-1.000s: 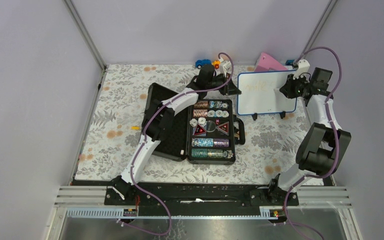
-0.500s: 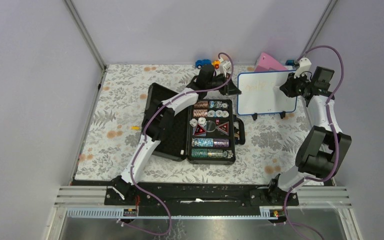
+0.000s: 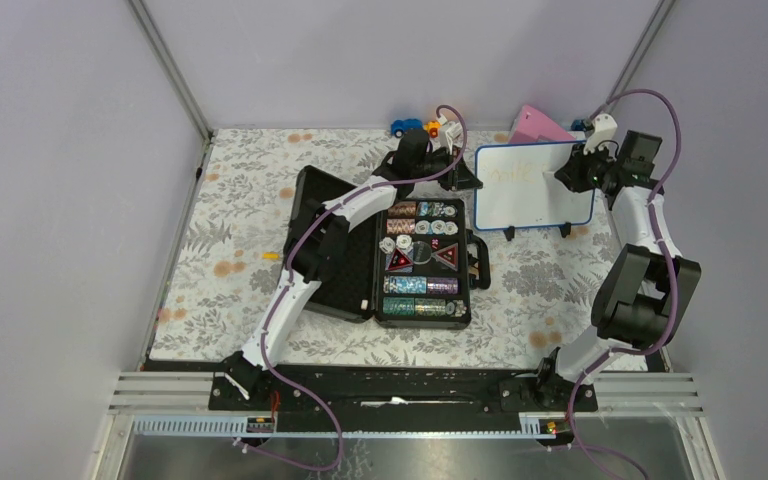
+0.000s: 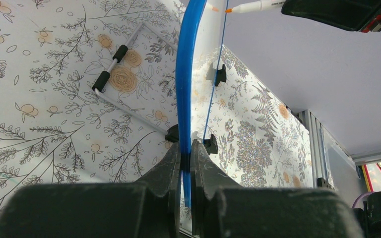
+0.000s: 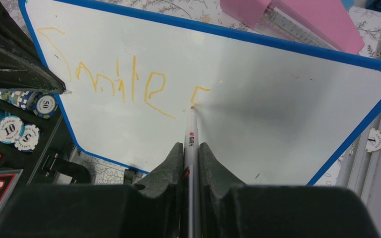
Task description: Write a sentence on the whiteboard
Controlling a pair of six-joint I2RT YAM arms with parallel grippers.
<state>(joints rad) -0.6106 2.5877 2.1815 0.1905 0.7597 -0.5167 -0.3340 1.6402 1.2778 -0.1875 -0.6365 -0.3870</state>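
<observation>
The whiteboard (image 3: 520, 195) stands upright at the back right of the table, white with a blue frame and two black feet. My left gripper (image 3: 470, 180) is shut on its left edge; in the left wrist view the blue frame (image 4: 187, 74) runs up from between the gripper (image 4: 187, 148). My right gripper (image 3: 572, 175) is shut on a white marker (image 5: 190, 134), its orange tip touching the whiteboard (image 5: 278, 109). The sentence (image 5: 124, 87) reads "Smile" in yellow-orange, with one more started letter at the tip. The marker also shows in the left wrist view (image 4: 255, 6).
An open black case (image 3: 422, 262) with poker chips lies left of the board, close under my left arm. A pink wedge (image 3: 538, 125) sits behind the board, toy cars (image 3: 415, 126) at the back edge. The board's thin wire stand rests on the floral cloth.
My right gripper has shifted slightly left and up along the board with the marker. The left gripper has stayed on the board's edge.
</observation>
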